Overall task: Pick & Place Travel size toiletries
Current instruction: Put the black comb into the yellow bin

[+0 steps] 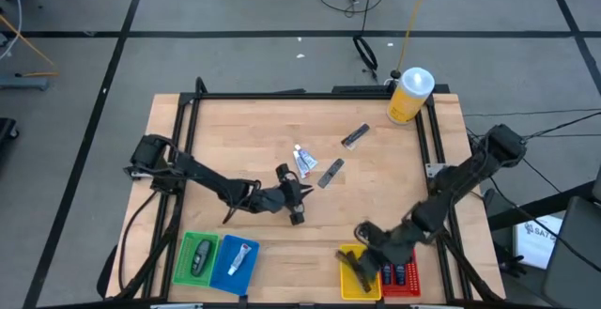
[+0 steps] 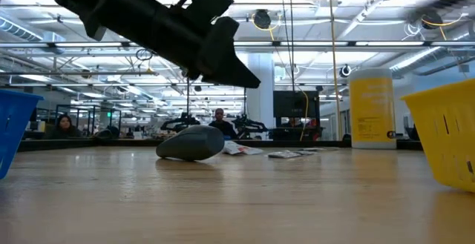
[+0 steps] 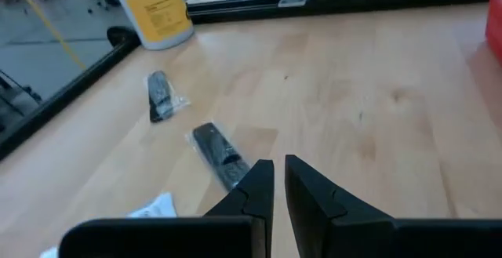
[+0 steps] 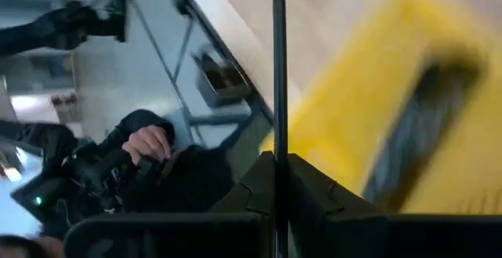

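Several travel size toiletries lie mid-table: a white-and-blue tube [image 1: 302, 162] and two wrapped dark sticks [image 1: 331, 172] [image 1: 355, 136]. A dark grey oval mini bottle [image 2: 191, 142] lies on its side under my left gripper [image 3: 278, 165]. That gripper hovers low, slanting down, its fingers a narrow gap apart with nothing between them, just short of the nearer wrapped stick [image 3: 220, 153]. My right gripper [image 4: 278, 158] is over the yellow bin [image 1: 344, 276], shut on a slim black stick [image 4: 278, 70]. My right gripper pinches the slim black stick partway along [image 4: 278, 144] between its two shut fingers. The stick runs out on both sides of the fingertips, across the line of the fingers. It is lifted clear above the yellow bin [image 4: 376, 93]. Only its thin edge shows.
A large yellow bottle [image 1: 409, 95] stands at the far right corner. At the near edge are a green bin [image 1: 195, 257] holding a dark bottle, a blue bin [image 1: 235, 260] holding a white tube and a red bin [image 1: 399, 273]. A person [image 4: 149, 144] sits beyond the table.
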You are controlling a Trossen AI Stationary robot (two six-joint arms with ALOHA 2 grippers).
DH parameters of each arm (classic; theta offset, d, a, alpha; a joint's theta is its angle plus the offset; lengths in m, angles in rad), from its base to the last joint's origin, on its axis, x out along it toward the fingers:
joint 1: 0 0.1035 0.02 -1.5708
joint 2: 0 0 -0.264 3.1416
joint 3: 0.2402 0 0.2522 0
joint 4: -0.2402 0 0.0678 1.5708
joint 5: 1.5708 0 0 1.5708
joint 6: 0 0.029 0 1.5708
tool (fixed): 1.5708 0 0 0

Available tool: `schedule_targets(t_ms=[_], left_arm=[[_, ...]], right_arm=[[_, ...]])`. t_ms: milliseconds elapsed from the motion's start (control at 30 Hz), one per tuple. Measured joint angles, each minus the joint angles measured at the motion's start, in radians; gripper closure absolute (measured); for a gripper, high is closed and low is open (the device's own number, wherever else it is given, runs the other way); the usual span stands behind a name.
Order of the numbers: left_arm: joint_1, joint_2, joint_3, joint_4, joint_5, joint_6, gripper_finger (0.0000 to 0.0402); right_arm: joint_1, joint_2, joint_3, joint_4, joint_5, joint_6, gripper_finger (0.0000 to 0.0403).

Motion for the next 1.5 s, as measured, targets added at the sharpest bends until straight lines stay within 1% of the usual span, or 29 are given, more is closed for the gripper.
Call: schedule_targets(t_ms=[100, 167, 233, 367, 500, 600, 667, 733, 800, 900, 967, 1067, 1133, 1200, 1300, 1367, 1433, 1500], left_arm=[[0.000, -0.001, 0.000, 0.017, 0.004, 0.043, 0.0364], [0.000, -0.005, 0.000, 0.013, 0.008, 0.063, 0.0364], [0.000, -0.006, 0.000, 0.014, 0.018, 0.078, 0.0364], [0.000, -0.006, 0.000, 0.013, 0.020, 0.088, 0.0364], [0.000, -0.006, 0.000, 0.008, 0.020, 0.089, 0.0364], [-0.002, -0.006, 0.000, -0.005, 0.027, 0.088, 0.0364], [-0.002, -0.006, 0.000, -0.020, 0.031, 0.089, 0.0364], [-0.002, -0.006, 0.000, -0.023, 0.032, 0.089, 0.0364], [-0.003, -0.006, 0.000, -0.025, 0.031, 0.088, 0.0364], [-0.006, -0.006, 0.000, -0.031, 0.024, 0.106, 0.0364], [-0.005, -0.009, 0.001, -0.028, 0.000, 0.146, 0.0364], [0.006, -0.024, 0.001, -0.034, -0.039, 0.129, 0.0364], [0.029, -0.034, 0.001, -0.048, -0.019, 0.081, 0.0364], [0.064, -0.034, 0.001, -0.062, 0.055, 0.020, 0.0364], [0.143, -0.029, 0.001, -0.096, 0.252, -0.073, 0.0364], [0.207, -0.019, 0.002, -0.107, 0.359, -0.127, 0.0364], [0.264, -0.010, 0.001, -0.116, 0.427, -0.146, 0.0364], [0.313, 0.007, 0.009, -0.098, 0.493, -0.141, 0.0364]], right_arm=[[0.049, 0.028, 0.001, -0.003, 0.002, 0.177, 0.0394], [0.067, 0.038, 0.001, -0.015, 0.007, 0.258, 0.0392], [0.074, 0.041, 0.001, -0.046, 0.024, 0.307, 0.0385], [0.072, 0.042, 0.001, -0.058, 0.056, 0.330, 0.0360], [0.073, 0.042, 0.001, -0.060, 0.078, 0.309, 0.0320], [0.073, 0.035, 0.001, -0.059, 0.087, 0.268, 0.0281], [0.073, 0.017, 0.001, -0.037, 0.123, 0.202, 0.0258], [0.062, -0.017, 0.001, 0.010, 0.195, 0.032, 0.0240], [0.018, -0.068, 0.003, 0.002, 0.235, -0.183, 0.0229], [-0.080, -0.128, -0.012, -0.143, 0.304, -0.493, 0.0226], [-0.185, -0.165, -0.049, -0.252, 0.327, -0.666, 0.0228], [-0.409, -0.215, -0.127, -0.289, 0.267, -0.913, 0.0230], [-0.563, -0.230, -0.192, -0.222, 0.172, -1.084, 0.0226], [-0.711, -0.236, -0.262, -0.110, 0.033, -1.228, 0.0216], [-0.924, -0.220, -0.348, 0.053, -0.157, -1.374, 0.0193], [-1.033, -0.190, -0.395, 0.123, -0.232, -1.455, 0.0176], [-1.115, -0.147, -0.422, 0.221, -0.289, -1.540, 0.0160], [-1.175, -0.081, -0.429, 0.323, -0.336, -1.589, 0.0148]])
